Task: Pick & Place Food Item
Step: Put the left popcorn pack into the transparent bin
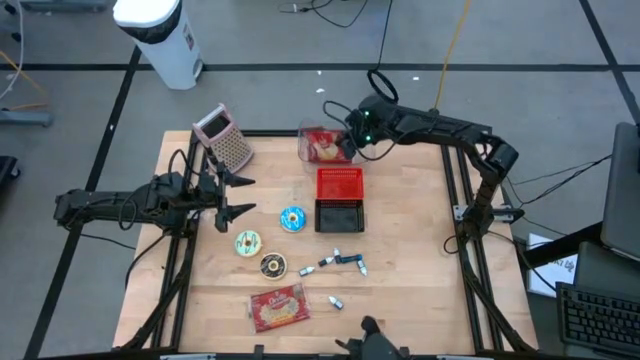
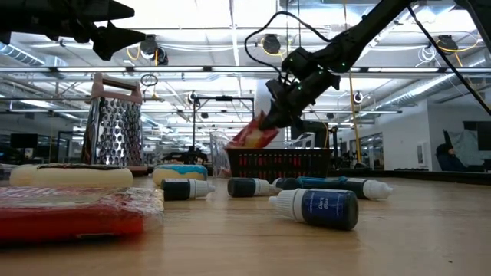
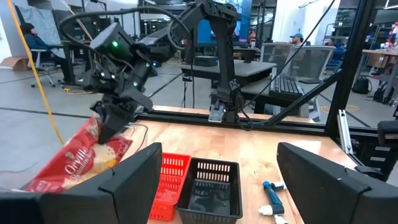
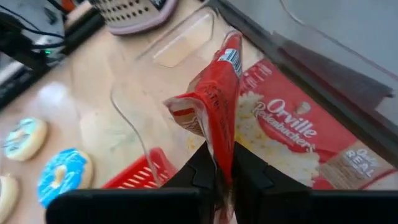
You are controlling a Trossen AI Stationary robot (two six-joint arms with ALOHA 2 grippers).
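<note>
My right gripper hangs over the clear plastic container at the table's far edge, shut on a red popcorn packet. In the left wrist view that packet slants down below the gripper. A second red popcorn packet lies flat in the container. My left gripper waits open at the table's left, holding nothing. My right gripper pinches one end of the packet between its two fingers. The fingers come from the table's right, slanting down. The packet stands edge-on past the fingertips and tilts down toward the container; whether its lower end rests on anything is hidden.
A red basket and a black basket stand just in front of the container. A metal grater stands at the far left. Donuts, small bottles and another red packet lie toward the near edge.
</note>
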